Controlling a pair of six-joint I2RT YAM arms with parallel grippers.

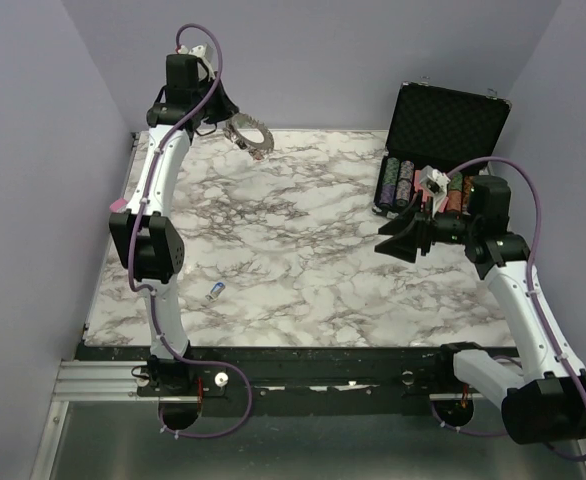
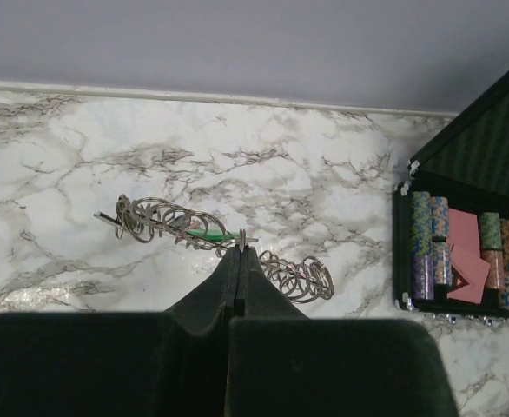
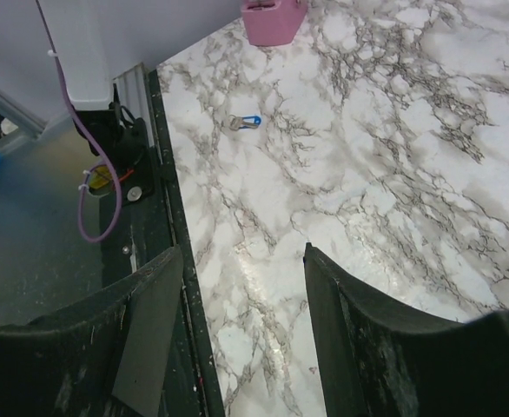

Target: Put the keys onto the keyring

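Above the back of the table (image 1: 303, 250), left of centre, the keyring (image 1: 251, 132) (image 2: 163, 221) sits pinched in the left gripper (image 1: 231, 120) (image 2: 241, 252). The two fingers are pressed tight together on one point of its bumpy rim, and the ring stretches out to either side of them. A key with a green head (image 2: 209, 234) lies among the ring's loops, just left of the fingertips. The ring does not touch the marble top.

A second key, with a blue head (image 1: 214, 293) (image 3: 247, 122), lies flat on the table near the front edge, close to the left arm's base and well apart from the ring.

The right gripper (image 1: 398, 238) (image 3: 241, 256) hangs over the right side of the table with its fingers spread wide and nothing between them. Just behind it stands an open black case (image 1: 448, 115) (image 2: 489, 139) holding rows of striped poker chips (image 1: 403, 180) (image 2: 428, 234).
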